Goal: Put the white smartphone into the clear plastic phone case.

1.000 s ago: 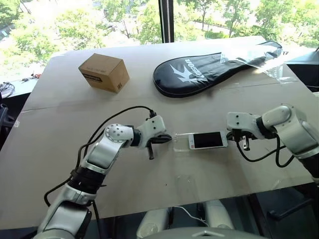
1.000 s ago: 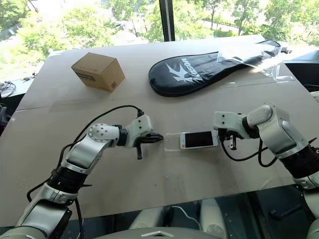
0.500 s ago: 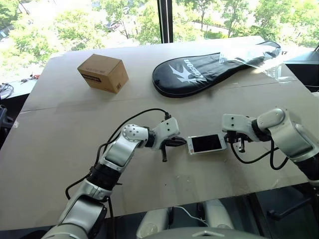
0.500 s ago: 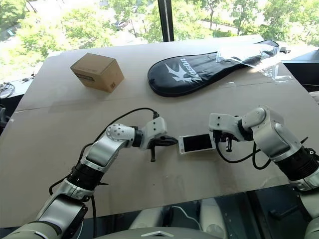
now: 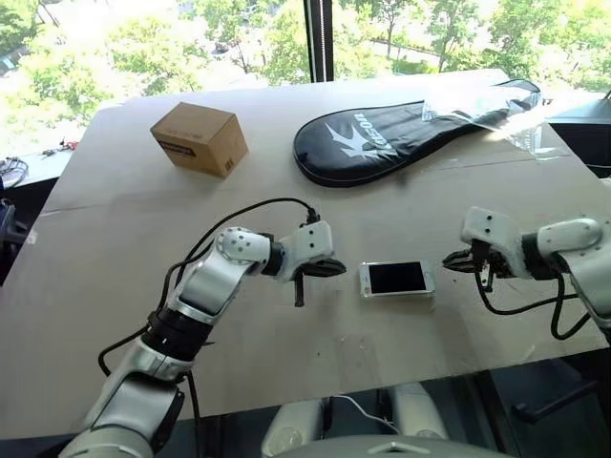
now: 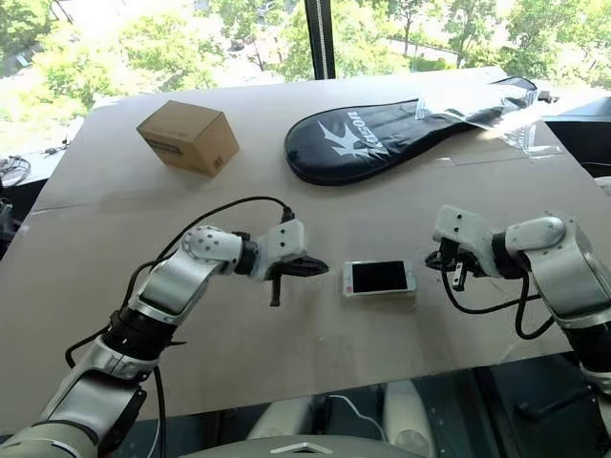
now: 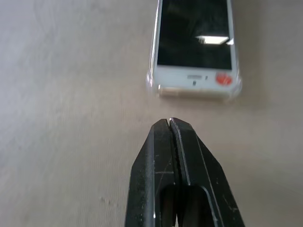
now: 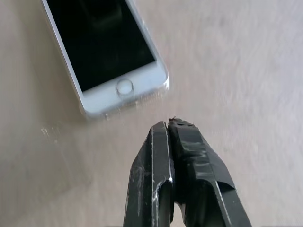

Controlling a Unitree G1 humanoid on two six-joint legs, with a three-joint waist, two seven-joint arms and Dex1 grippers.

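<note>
We are keeping our left hand [image 5: 336,269] clenched tight with nothing in it, just beside one short end of the white smartphone [image 5: 396,278], and our right hand [image 5: 452,260] is clenched and empty too, near the phone's other short end. The phone is lying flat on the bench [image 5: 124,258] with its black screen up, and it is sitting inside the clear plastic phone case [image 7: 152,88], whose see-through rim is showing around its edge. Far behind the phone, a black racket bag [image 5: 401,129] and a small cardboard box [image 5: 199,138] are resting on the bench.
</note>
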